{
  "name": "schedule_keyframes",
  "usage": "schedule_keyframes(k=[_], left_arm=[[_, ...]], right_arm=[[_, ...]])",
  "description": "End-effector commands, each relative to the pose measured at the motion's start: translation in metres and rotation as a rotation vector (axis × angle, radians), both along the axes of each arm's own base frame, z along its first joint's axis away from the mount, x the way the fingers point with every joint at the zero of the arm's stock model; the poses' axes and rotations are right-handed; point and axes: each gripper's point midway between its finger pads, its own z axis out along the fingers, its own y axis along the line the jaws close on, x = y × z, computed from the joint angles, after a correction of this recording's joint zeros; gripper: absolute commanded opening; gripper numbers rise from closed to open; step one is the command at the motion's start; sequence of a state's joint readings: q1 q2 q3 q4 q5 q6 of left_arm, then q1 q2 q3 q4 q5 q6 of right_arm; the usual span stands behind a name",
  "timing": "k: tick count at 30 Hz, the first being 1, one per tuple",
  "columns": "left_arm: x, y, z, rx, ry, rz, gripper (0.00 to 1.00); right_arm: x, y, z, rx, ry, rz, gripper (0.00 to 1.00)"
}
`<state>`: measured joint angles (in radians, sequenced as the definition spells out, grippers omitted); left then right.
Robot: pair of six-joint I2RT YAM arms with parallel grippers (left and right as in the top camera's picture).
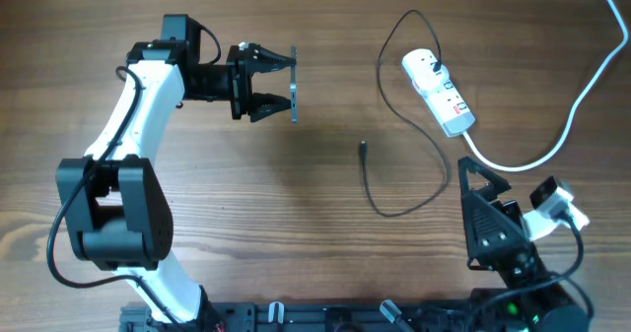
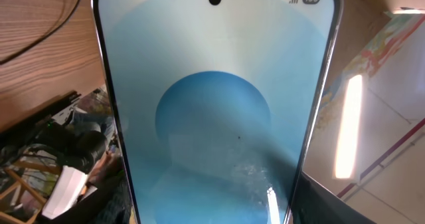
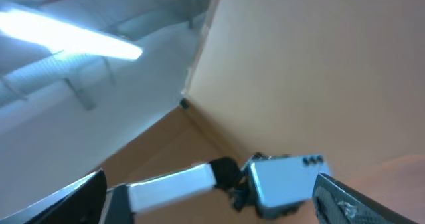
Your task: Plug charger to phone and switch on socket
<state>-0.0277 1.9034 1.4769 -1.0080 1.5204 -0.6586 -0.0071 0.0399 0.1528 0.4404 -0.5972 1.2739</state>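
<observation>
place: robotics lab or test room | evidence: two robot arms [image 1: 128, 105] at a wood-grain table [image 1: 296, 233] | fluorescent tube light [image 3: 73, 34] and bare ceiling conduit [image 3: 80, 94] up-left of the right claw [image 3: 211, 177] | plain beige wall [image 3: 319, 64] above it

Open tabletop [image 1: 325, 125] lies between the phone [image 1: 294, 84] and the charger [image 1: 364, 149] looping from the socket [image 1: 439, 93].

A glowing ceiling light [image 3: 73, 36] shines over the brown wooden table [image 1: 296, 233].

The phone [image 1: 295, 84] stands edge-on in the left tool [image 1: 288, 81]; black charger [image 1: 364, 152] loops from white socket [image 1: 440, 93], tip free.
</observation>
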Motion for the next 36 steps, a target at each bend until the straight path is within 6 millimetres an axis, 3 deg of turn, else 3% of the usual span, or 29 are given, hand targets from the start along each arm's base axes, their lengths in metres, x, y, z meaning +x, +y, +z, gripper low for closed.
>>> schedule_keyframes(k=[1,4,9,14,18,22,26,28,32,34,36], left_arm=[[-0.002,0.001,0.023,-0.057,-0.032,-0.007,0.64],[-0.002,0.001,0.023,-0.056,-0.032,-0.007,0.65],[-0.001,0.001,0.017,-0.02,-0.03,-0.001,0.64],[0.0,-0.002,0.001,0.073,0.069,0.012,0.64],[0.002,-0.007,-0.004,0.108,0.102,0.013,0.64],[0.003,-0.017,-0.002,0.105,0.098,-0.003,0.64],[0.002,-0.022,0.0,0.097,0.1,-0.014,0.64],[0.001,-0.022,0.003,0.08,0.101,-0.021,0.64],[-0.001,-0.023,0.009,0.041,0.099,-0.035,0.64],[0.0,-0.023,0.01,0.039,0.087,-0.035,0.64],[0.001,-0.023,0.01,0.039,0.071,-0.035,0.64]], right_arm=[[-0.013,0.017,0.043,-0.266,-0.014,0.0,0.99],[0.001,0.016,0.066,-0.573,0.148,-0.035,0.99],[0.019,0.004,0.078,-0.778,0.462,0.006,0.99],[0.033,0.004,0.057,-0.903,0.575,0.006,0.99],[0.047,0.034,0.033,-1.021,0.634,0.026,0.99],[0.064,0.088,0.008,-1.134,0.689,0.013,0.99],[0.086,0.156,0.006,-1.188,0.606,0.015,1.0],[0.095,0.18,0.009,-1.149,0.564,0.032,1.0],[0.121,0.18,-0.018,-1.161,0.658,-0.077,1.0],[0.13,0.19,-0.035,-1.156,0.705,-0.079,0.92],[0.139,0.196,-0.053,-1.199,0.716,-0.091,0.94]])
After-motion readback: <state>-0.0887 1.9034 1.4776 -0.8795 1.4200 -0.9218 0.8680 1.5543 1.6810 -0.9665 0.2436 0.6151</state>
